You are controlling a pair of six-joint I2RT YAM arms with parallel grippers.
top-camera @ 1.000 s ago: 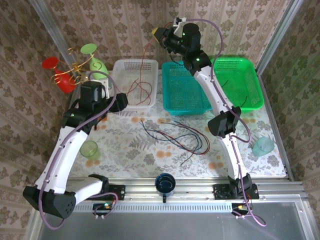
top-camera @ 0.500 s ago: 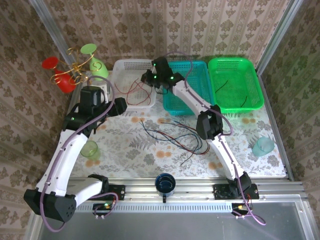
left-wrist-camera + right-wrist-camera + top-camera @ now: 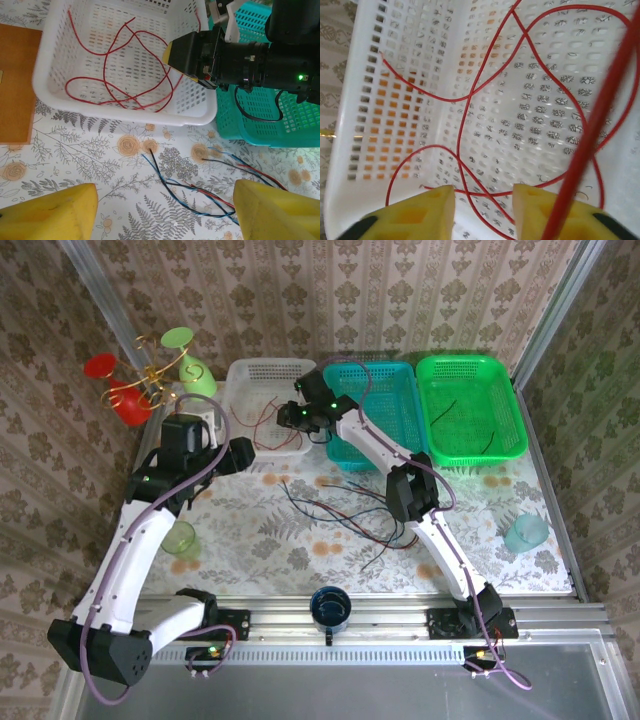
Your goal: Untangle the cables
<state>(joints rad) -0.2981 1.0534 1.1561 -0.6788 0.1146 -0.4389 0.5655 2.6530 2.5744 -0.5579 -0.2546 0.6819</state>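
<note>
There's the right gripper (image 3: 292, 417), hanging over the white plastic lattice basket (image 3: 250, 375) at upper centre of the overhead view. Its yellow fingers (image 3: 420, 215) stand parted with a clear gap, and nothing is pinched between them. Inside that basket, the red cables (image 3: 470, 107) lie in loose loops across the floor. One more red strand (image 3: 597, 120) cuts up the right side of the wrist view, blurred and close, crossing in front of the right-hand finger. Whether it touches the finger, can't tell.

Over to the left gripper (image 3: 165, 205). Its yellow tips sit at the lower corners of its own view, wide apart and empty, above the floral tablecloth (image 3: 75, 155). Between them, at bottom centre, are the tangled black, blue and red cables (image 3: 200, 192), near the basket's front wall.

From overhead, that tangle (image 3: 350, 510) sprawls mid-frame below the teal plastic basket (image 3: 395, 400). To the right, the green plastic basket (image 3: 500, 390) holds a thin black cable (image 3: 448, 410). A green light (image 3: 300, 77) glows on the right arm's black wrist.
</note>
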